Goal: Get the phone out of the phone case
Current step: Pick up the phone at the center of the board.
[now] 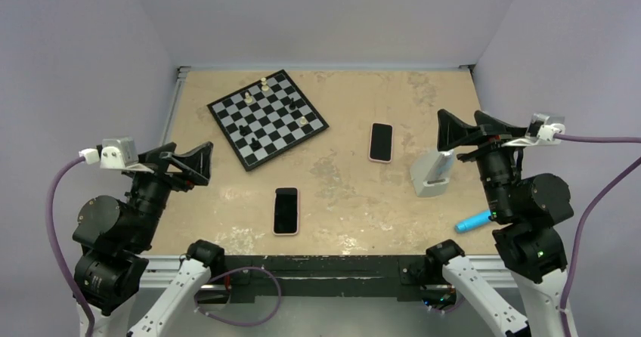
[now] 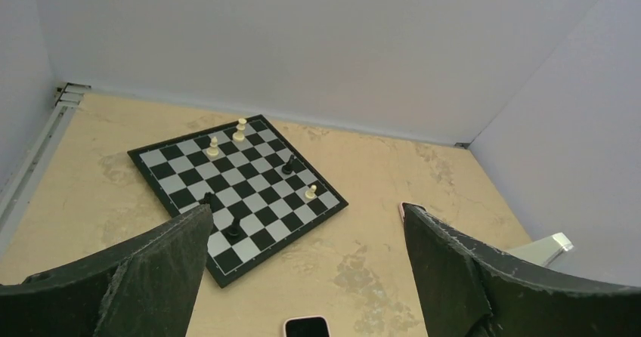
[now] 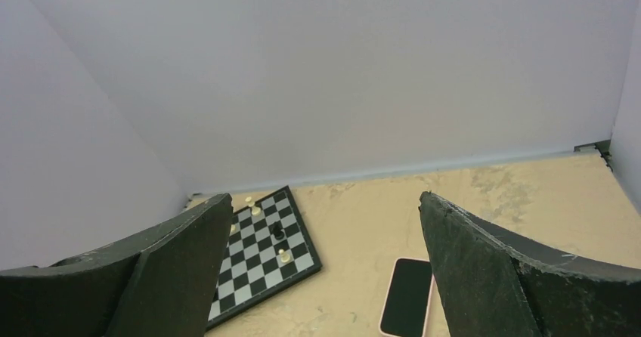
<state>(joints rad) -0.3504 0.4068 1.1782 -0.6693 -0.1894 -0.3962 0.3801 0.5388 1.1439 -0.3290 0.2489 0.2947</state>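
phone (image 1: 286, 211) flat on table (image 1: 355, 193), left gripper (image 2: 306, 208) spread, right gripper (image 3: 325, 196) spread

Glossy phone (image 1: 286, 210) glass in smooth pink case (image 1: 286, 233); worn, mottled wooden table (image 1: 355, 193); matt, rough left end effector fingers (image 2: 162, 269)

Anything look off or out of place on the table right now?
Nothing spilled or broken. The chessboard sits skewed to the table edges with only a few pieces on it, and a blue marker lies loose at the near right corner.
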